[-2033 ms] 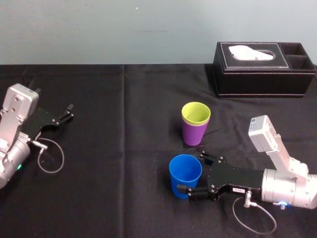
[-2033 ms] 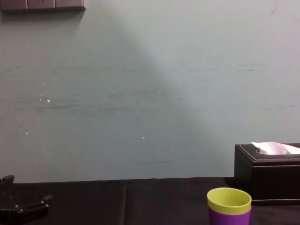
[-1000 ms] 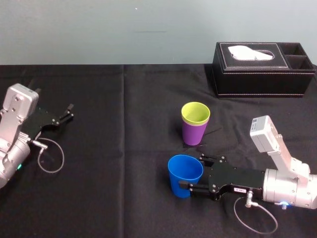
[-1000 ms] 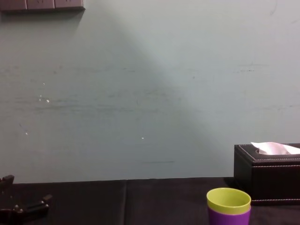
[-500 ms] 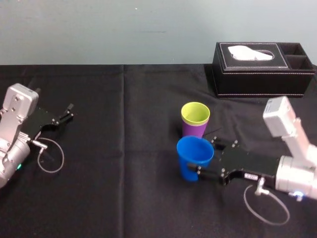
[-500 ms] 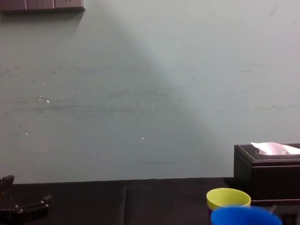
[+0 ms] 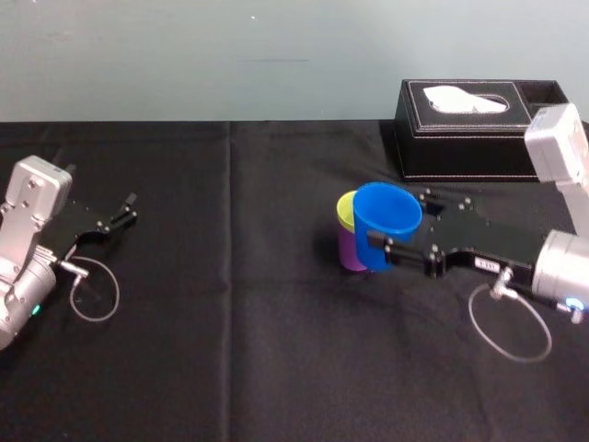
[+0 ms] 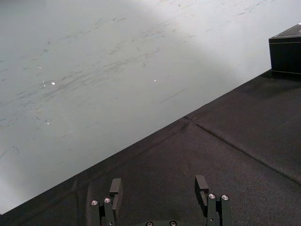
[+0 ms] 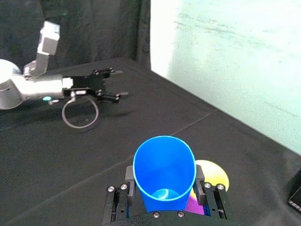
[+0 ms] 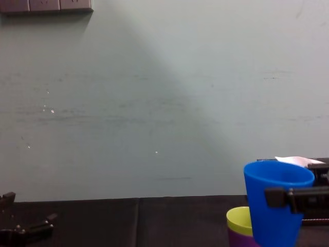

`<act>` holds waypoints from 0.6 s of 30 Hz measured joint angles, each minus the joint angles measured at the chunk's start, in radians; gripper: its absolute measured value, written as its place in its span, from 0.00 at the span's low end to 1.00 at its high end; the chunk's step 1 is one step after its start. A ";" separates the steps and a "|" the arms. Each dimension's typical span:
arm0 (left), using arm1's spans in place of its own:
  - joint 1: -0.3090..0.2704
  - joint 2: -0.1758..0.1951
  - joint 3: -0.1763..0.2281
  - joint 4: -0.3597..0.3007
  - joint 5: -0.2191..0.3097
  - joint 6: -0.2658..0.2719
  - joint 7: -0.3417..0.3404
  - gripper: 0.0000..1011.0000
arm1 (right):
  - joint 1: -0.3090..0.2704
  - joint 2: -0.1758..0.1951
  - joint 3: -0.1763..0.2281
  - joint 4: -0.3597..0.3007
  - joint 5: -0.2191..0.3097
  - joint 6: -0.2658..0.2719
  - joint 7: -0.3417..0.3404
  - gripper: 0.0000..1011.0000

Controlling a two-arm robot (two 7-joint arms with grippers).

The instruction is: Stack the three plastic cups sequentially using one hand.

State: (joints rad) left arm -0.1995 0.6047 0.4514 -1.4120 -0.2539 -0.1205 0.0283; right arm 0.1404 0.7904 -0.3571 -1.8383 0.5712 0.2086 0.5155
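The right gripper (image 7: 396, 230) pinches the blue cup (image 7: 386, 221) between its two fingers, one on each side of it, open end up. The cup's rim is higher than that of the yellow-green cup (image 7: 346, 210), which sits nested in the purple cup (image 7: 348, 250) just beside it on the black cloth (image 7: 230, 322). From the head view the blue cup hides part of that pair. A black tissue box (image 7: 479, 129) stands behind them. Far left, the left gripper (image 7: 129, 208) hovers above the cloth, fingers spread.
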 joint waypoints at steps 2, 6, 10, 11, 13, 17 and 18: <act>0.000 0.000 0.000 0.000 0.000 0.000 0.000 1.00 | 0.016 -0.007 -0.003 0.012 -0.003 -0.001 0.001 0.71; 0.000 0.000 0.000 0.000 0.000 0.000 0.000 1.00 | 0.059 -0.029 -0.012 0.052 -0.007 -0.006 0.005 0.71; 0.000 0.000 0.000 0.000 0.000 0.000 0.000 1.00 | 0.088 -0.045 -0.021 0.085 -0.011 -0.009 0.011 0.71; 0.000 0.000 0.000 0.000 0.000 0.000 0.000 1.00 | 0.094 -0.049 -0.022 0.092 -0.011 -0.010 0.013 0.71; 0.000 0.000 0.000 0.000 0.000 0.000 0.000 1.00 | 0.109 -0.058 -0.027 0.111 -0.013 -0.015 0.015 0.71; 0.000 0.000 0.000 0.000 0.000 0.000 0.000 1.00 | 0.136 -0.075 -0.042 0.147 -0.022 -0.023 0.024 0.71; 0.000 0.000 0.000 0.000 0.000 0.000 0.000 1.00 | 0.141 -0.079 -0.045 0.156 -0.024 -0.026 0.027 0.71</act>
State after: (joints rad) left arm -0.1995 0.6047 0.4514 -1.4120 -0.2539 -0.1205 0.0283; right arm 0.2815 0.7113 -0.4019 -1.6828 0.5476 0.1827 0.5422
